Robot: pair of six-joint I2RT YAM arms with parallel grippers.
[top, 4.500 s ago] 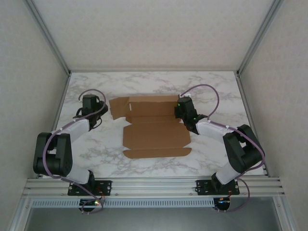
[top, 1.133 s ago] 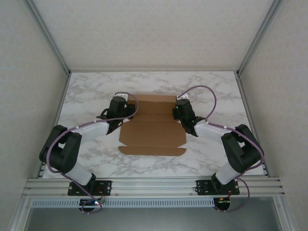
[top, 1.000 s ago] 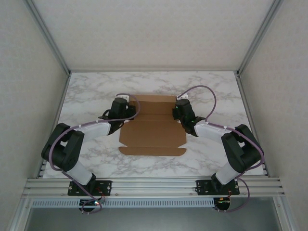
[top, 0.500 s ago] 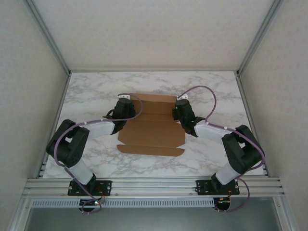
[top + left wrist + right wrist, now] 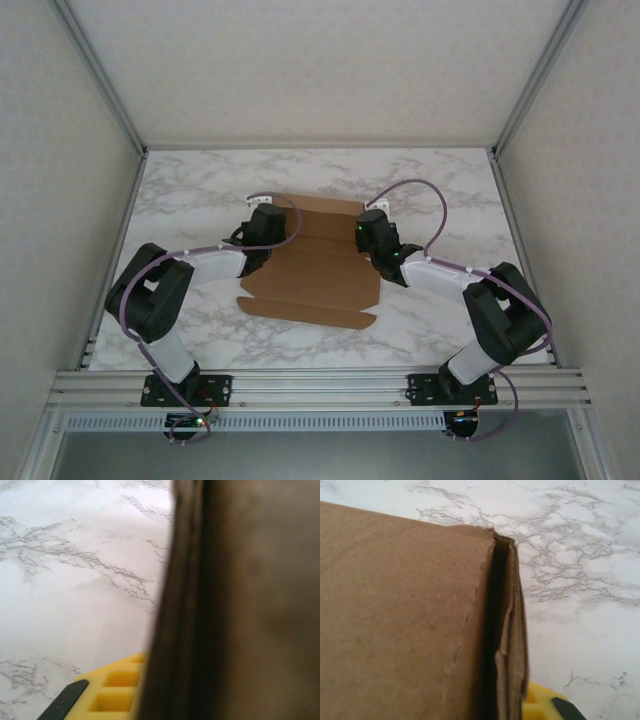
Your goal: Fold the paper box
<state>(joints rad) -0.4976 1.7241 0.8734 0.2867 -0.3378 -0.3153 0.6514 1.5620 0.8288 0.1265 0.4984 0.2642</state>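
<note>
The paper box (image 5: 312, 275) lies as a brown creased blank in the middle of the marble table (image 5: 190, 190), slightly skewed, its front flap (image 5: 305, 311) flat. My left gripper (image 5: 263, 238) is at its left side and shut on the folded-up left flap. In the left wrist view that flap's blurred edge (image 5: 185, 610) stands against my yellow finger (image 5: 115, 692). My right gripper (image 5: 372, 243) is shut on the right flap. In the right wrist view the doubled flap (image 5: 512, 645) stands beside my yellow finger (image 5: 537, 707), with the wide brown panel (image 5: 400, 620) to its left.
Metal frame posts (image 5: 100, 80) and white walls close in the table on three sides. Bare marble (image 5: 460, 190) lies left, right and behind the box. A rail (image 5: 320, 382) with both arm bases runs along the near edge.
My left gripper has moved in over the box's left side and closed on the flap. The box has turned slightly, its front edge swinging left. The right gripper has barely moved, still gripping.
</note>
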